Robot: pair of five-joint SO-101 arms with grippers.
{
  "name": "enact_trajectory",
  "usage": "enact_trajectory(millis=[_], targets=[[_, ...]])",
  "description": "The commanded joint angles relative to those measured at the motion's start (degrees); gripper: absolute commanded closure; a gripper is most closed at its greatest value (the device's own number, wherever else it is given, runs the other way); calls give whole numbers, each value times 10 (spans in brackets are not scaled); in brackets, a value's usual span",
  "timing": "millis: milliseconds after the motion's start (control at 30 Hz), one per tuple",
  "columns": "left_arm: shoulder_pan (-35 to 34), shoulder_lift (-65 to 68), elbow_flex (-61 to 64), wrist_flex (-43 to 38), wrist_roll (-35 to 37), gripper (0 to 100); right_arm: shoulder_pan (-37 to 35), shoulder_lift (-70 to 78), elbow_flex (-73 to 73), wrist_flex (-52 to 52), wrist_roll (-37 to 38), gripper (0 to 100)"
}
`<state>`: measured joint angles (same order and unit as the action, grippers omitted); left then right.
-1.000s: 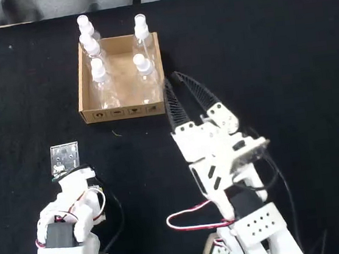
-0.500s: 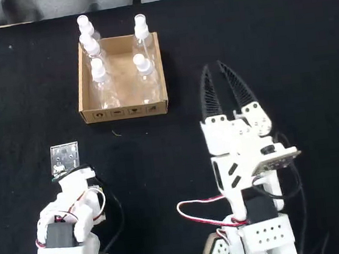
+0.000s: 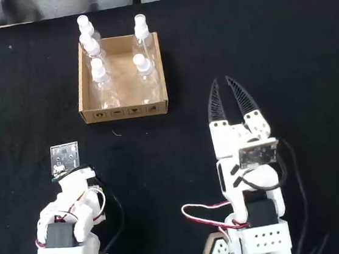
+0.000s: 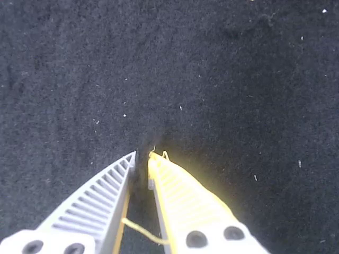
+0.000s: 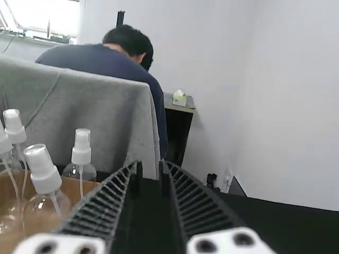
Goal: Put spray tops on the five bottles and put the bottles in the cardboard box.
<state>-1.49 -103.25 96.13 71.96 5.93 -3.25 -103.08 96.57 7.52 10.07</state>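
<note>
We're looking at an open brown cardboard box (image 3: pixel 125 112) sitting toward the far left of the black table (image 3: pixel 295 45). We count five clear plastic bottles (image 3: pixel 105 90) standing in it, each wearing a white spray top (image 3: pixel 142 61). The rearmost one on the left stands right at the back rim, and we can't tell whether it is fully inside.

The black-fingered right gripper (image 3: pixel 222 80) hangs over the cloth off the box's near right corner, apart from it. Its jaws are a narrow gap apart with nothing between them. The left gripper (image 4: pixel 142 154), one grey finger and one yellow, points down at bare cloth with its jaws all but touching, and it is empty too.

To our eye the job looks done, so the danger now is undoing it. A sideways swing of the right arm could clip the box wall and topple those tall, light bottles. If any top is only loosely seated, and we can't judge that, a knock could pop it off.
</note>
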Motion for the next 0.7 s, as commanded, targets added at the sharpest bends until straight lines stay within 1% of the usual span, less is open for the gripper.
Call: enact_trajectory(millis=[0, 200, 367, 667], targets=[[-5, -4, 14, 4, -5, 967, 13, -55, -1, 25, 9, 976], [-5, -4, 14, 4, -5, 967, 13, -55, -1, 97, 7, 976], [-5, -4, 14, 4, -5, 967, 11, -56, -1, 193, 6, 976], [-5, -4, 14, 4, -5, 967, 11, -56, -1, 325, 6, 980]])
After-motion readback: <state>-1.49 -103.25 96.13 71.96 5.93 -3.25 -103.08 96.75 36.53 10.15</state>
